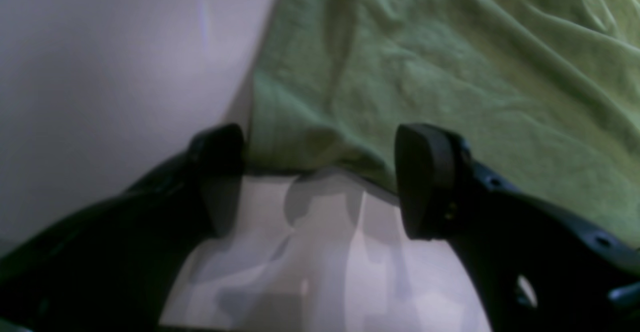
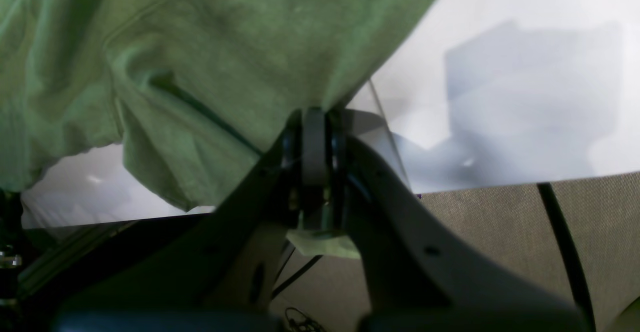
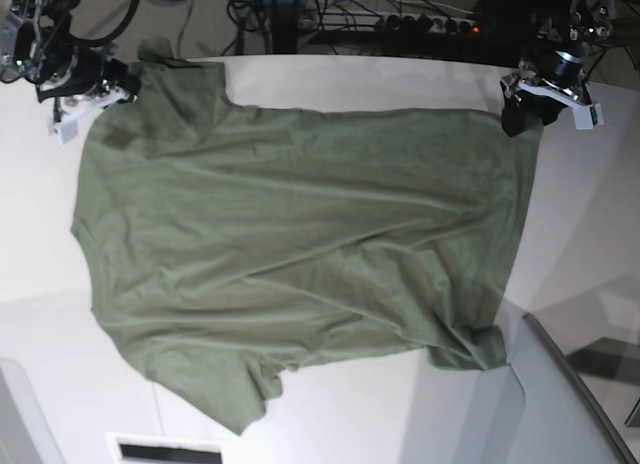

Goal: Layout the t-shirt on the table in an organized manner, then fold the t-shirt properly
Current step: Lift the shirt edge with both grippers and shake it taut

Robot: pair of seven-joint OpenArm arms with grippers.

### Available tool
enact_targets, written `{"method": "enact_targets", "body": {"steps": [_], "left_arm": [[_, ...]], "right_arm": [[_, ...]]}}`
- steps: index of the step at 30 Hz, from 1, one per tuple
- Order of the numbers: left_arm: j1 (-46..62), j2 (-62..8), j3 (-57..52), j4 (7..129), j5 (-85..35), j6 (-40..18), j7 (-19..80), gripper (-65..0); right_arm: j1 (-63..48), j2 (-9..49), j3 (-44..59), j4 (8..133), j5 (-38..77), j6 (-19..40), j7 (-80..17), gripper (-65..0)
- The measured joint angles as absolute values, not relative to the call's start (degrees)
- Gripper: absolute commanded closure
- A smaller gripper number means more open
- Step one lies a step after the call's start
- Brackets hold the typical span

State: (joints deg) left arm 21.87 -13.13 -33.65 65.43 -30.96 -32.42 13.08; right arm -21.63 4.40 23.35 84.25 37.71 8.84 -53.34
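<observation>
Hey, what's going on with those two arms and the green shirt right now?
Right gripper: jaws shut on t-shirt edge. Left gripper: jaws open, at shirt corner. Shirt spread on table, wrinkled. Nothing blocking.

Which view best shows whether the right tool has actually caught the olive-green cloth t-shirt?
Right wrist: the right tool is shut on the olive-green cloth t-shirt's edge. Base shows the whole shirt but that pinch is tiny. Left wrist shows only cloth between the open left tool's fingers.

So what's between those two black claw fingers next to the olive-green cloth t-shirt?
The t-shirt's edge and white table, seen from the left wrist view; the left gripper stands open around the t-shirt's edge.
</observation>
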Motion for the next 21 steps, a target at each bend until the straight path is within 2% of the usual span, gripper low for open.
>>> {"method": "enact_targets", "body": {"steps": [3,10,16,19,21], "left_arm": [[21.5,-12.6,-33.9,65.4,-31.0,-32.1,13.0,-41.8],[21.5,-11.9,-33.9,65.2,-30.7,-32.0,13.2,-19.4],[19.4,-11.8,-33.9,63.9,-30.5,-31.8,13.8,-8.7],[19.2,-12.2,-33.9,64.0,-30.5,-31.8,13.8,0.0],[19.2,-12.3,-33.9,64.2,-30.4,-31.8,13.8,0.0]], "right_arm": [[-21.6,4.4,23.3,84.2,37.7,8.9,-53.5,-0.2],[-21.6,4.5,23.2,84.2,37.7,8.9,-53.5,-0.2],[-21.6,4.5,23.2,84.2,37.7,8.9,-53.6,0.0],[-21.6,4.5,23.2,84.4,37.7,8.9,-53.6,0.0],[-22.0,4.5,23.2,84.8,37.6,8.8,-53.6,0.0]]}}
